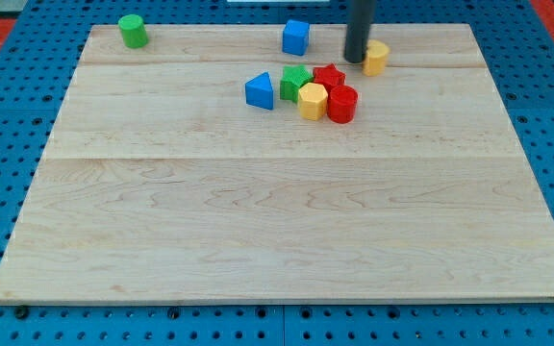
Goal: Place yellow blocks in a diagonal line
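A yellow block point(377, 57) lies near the view's top, right of centre. My tip point(356, 60) stands right against its left side. A yellow hexagon block point(312, 100) sits lower, in a tight cluster, touching a red cylinder point(341, 104) on its right, a green block point(295, 82) at its upper left and a red star block point(328, 76) above it. The tip is above and to the right of that cluster.
A blue triangular block point(260, 91) lies just left of the cluster. A blue cube point(296, 37) sits near the top edge, left of the rod. A green cylinder point(133, 31) stands at the top left corner of the wooden board point(277, 221).
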Robot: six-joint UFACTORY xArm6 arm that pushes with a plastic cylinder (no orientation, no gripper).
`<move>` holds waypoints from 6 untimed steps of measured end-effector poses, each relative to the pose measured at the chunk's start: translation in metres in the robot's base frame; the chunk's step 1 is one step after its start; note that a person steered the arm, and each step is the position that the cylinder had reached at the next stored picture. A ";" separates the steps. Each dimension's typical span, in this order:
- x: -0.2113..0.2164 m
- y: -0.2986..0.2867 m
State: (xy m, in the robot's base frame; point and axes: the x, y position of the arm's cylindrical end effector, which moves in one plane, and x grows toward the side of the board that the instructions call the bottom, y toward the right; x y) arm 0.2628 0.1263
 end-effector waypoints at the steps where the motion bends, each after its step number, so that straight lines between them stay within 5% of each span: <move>1: 0.010 0.013; 2: 0.028 0.010; 6: -0.046 0.050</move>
State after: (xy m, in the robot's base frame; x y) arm 0.2171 0.1763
